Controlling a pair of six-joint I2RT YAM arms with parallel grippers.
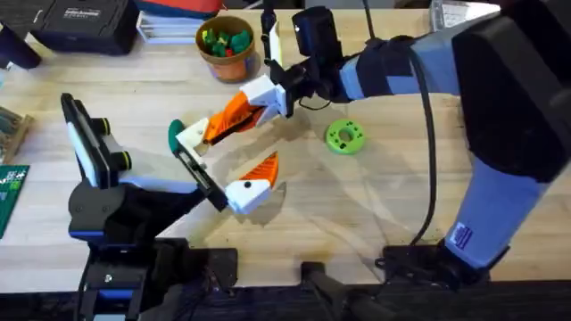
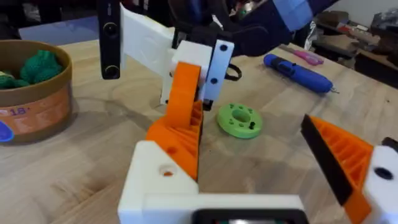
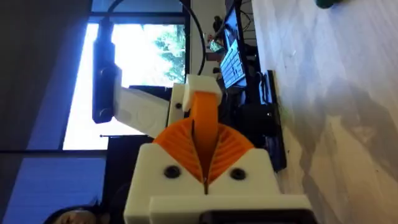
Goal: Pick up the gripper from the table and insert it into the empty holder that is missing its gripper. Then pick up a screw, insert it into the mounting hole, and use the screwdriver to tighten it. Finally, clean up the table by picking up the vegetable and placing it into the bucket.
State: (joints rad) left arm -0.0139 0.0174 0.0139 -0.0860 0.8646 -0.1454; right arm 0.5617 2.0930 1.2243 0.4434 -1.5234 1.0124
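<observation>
The gripper [image 1: 210,127], a white block with an orange ribbed tip, hangs above the table. My right gripper [image 1: 257,100] is shut on its orange tip [image 3: 202,115]. Its white block [image 2: 163,183] lies against the far end of the holder [image 1: 200,171], the black bar on my left arm; how far it is seated I cannot tell. My left gripper [image 1: 236,152] is open, with its other finger [image 2: 348,165] far to the side. The dark-green vegetable [image 1: 175,134] lies on the table behind the block. The bucket [image 1: 227,53] stands at the back. The blue screwdriver [image 2: 298,71] lies beyond. The screw stands in a hole of the green disc.
A bright-green disc with holes [image 1: 344,136] lies right of the grippers. A black case [image 1: 85,22] sits at the back left and a green circuit board [image 1: 9,201] at the left edge. The right arm [image 1: 500,134] spans the right side.
</observation>
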